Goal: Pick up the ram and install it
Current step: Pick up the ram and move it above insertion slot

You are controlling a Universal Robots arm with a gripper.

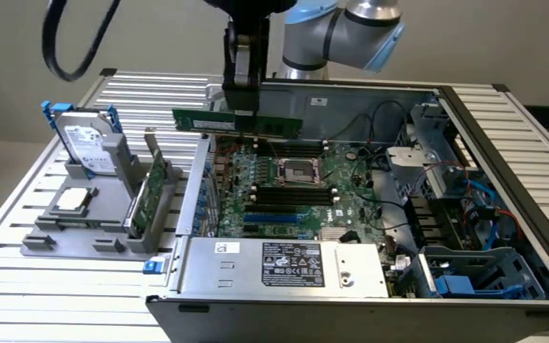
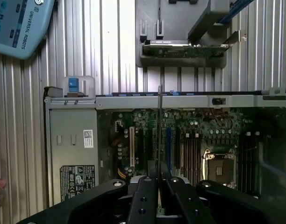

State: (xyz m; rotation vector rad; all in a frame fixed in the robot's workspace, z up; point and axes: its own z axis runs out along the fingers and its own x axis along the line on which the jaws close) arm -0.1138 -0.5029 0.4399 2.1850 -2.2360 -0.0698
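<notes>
The ram (image 1: 236, 123) is a long thin green stick held level in the air above the back of the open computer case. My gripper (image 1: 245, 108) is shut on its top edge near the middle. In the wrist view I see the ram (image 2: 159, 126) edge-on as a thin line rising from between my fingers (image 2: 146, 193), with my gripper (image 2: 159, 179) clamped on it. Below lies the motherboard (image 1: 299, 189), with its black memory slots (image 1: 294, 194) beside the silver CPU socket (image 1: 297, 170).
A grey holder (image 1: 94, 236) at the exterior view's left carries a hard drive (image 1: 88, 146), a CPU (image 1: 72, 201) and a green expansion card (image 1: 149, 189). The power supply (image 1: 284, 266) fills the case front. Drive bays and cables (image 1: 465, 214) crowd the right. A teach pendant (image 2: 17, 23) lies on the slatted table.
</notes>
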